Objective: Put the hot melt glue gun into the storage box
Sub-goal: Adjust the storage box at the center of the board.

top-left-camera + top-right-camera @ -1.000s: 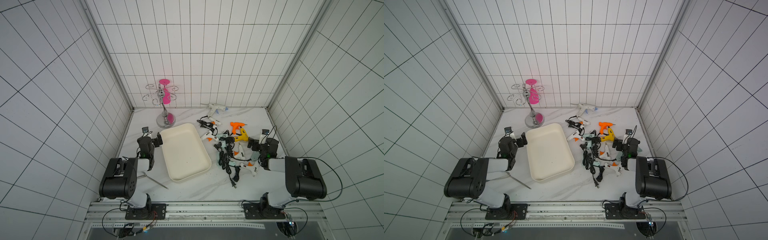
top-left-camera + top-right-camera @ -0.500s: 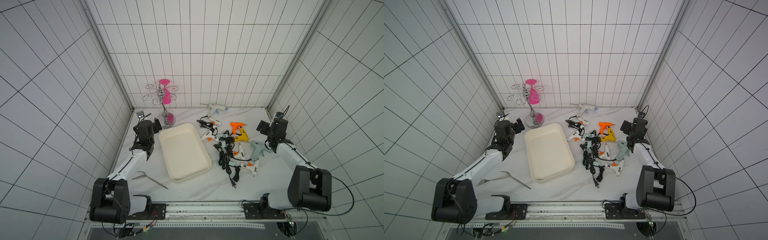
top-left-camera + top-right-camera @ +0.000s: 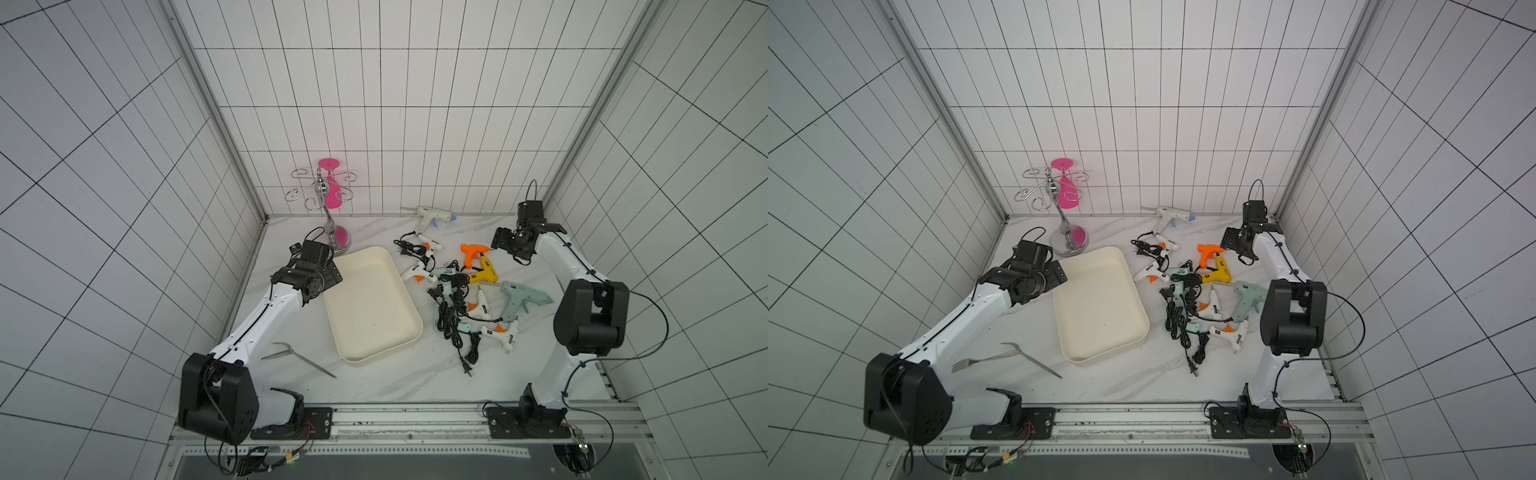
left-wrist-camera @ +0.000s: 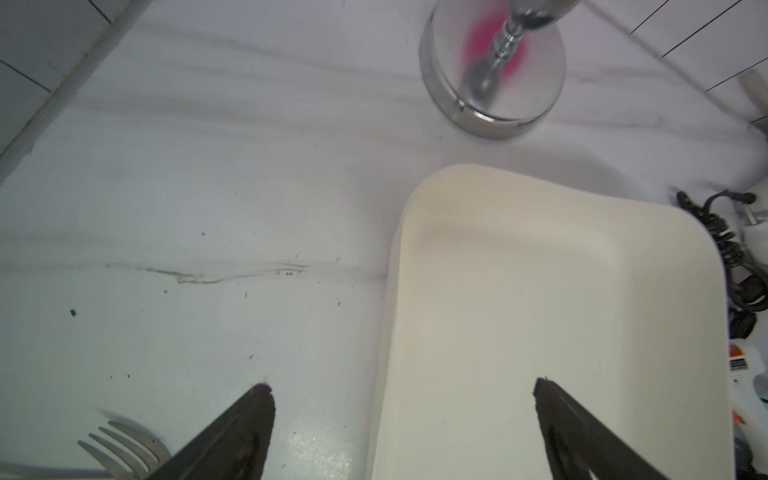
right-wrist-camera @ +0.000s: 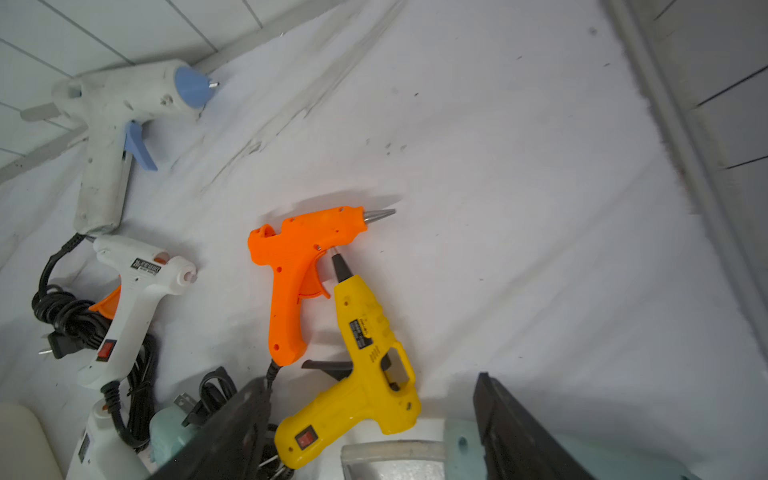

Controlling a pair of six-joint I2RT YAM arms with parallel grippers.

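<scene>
Right wrist: black cords [image 5: 62, 316] tangle among glue guns [image 5: 291, 266].

You're in a robotics lab cell: white black-gridded panel walls [image 3: 395, 124] enclose a marble-patterned tabletop [image 3: 395, 386], and a slotted aluminium rail [image 3: 415, 424] carries two white-and-black robot arms [image 3: 257, 322].

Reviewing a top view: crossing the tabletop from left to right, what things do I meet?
fork → storage box → orange glue gun → mint-green glue gun. The yellow glue gun overlaps the orange one, so it is left out, as is the corded tangle.
</scene>
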